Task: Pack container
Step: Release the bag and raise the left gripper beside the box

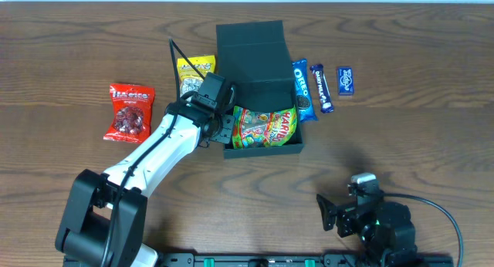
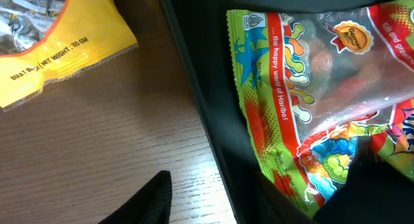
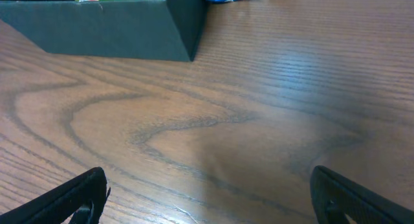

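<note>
1 container point(image 1: 251, 47), lid flap up, mid-table; 1 Haribo bag point(image 1: 266, 128) lying inside it; 5 snacks outside on the table point(image 1: 62, 51): yellow pkt point(image 1: 195, 76) just left of container, red pkt point(image 1: 130, 110) further left; Oreo pack point(image 1: 302, 89), Dairy Milk bar point(image 1: 322, 88) and small blue pkt point(image 1: 346, 80) on its right; left gripper point(image 2: 259, 195) spread wide astride container's left wall, gripping nothing; right gripper point(image 3: 207, 198) also spread, empty, over bare wood nr front edge.
</note>
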`<state>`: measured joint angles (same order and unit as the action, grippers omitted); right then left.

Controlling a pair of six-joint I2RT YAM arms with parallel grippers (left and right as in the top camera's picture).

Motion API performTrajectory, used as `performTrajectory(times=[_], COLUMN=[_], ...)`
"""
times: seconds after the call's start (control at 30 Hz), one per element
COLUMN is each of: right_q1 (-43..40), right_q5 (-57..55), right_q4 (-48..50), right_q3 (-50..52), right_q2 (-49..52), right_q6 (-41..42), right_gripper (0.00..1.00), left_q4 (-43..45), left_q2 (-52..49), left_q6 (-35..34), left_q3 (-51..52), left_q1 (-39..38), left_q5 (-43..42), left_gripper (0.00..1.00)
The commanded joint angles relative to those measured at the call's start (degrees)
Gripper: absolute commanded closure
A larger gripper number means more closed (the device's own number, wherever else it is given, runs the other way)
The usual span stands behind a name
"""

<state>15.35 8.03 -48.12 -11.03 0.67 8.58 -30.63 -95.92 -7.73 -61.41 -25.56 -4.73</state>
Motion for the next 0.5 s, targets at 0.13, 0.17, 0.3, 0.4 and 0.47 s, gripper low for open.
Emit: performTrajectory(times=[0.13,0.17,0.3,0.4,0.47], right_q1=[0.9,0.9,0.9,0.9,0.9], right_q5=[-0.3,-0.3,-0.3,0.7,2.9], right_q4=[1.4,1.7,3.5,8.8,12.1], right_q3=[0.3,0.3,0.3,0.3,0.3], right_q2=[-0.3,-0.3,-0.3,-0.3,-0.3], right_q6=[0.6,0.6,0.6,2.7,7.6], right_gripper=[0.01,0.01,0.01,0.01,0.01], left_q4=[-0.2,-0.2,-0.1,-0.2,-0.2], left_q2=[-0.3,-0.3,-0.3,-0.3,-0.3], left_q6=[0.0,0.0,0.4,0.4,0.4], left_q3=[0.4,0.4,0.4,0.4,0.4], left_q1=[0.3,0.3,0.2,0.1,0.1], left_q5=[7.5,8.1,8.1,7.7,7.3], left_gripper=[0.68,0.68,0.65,0.62,0.62])
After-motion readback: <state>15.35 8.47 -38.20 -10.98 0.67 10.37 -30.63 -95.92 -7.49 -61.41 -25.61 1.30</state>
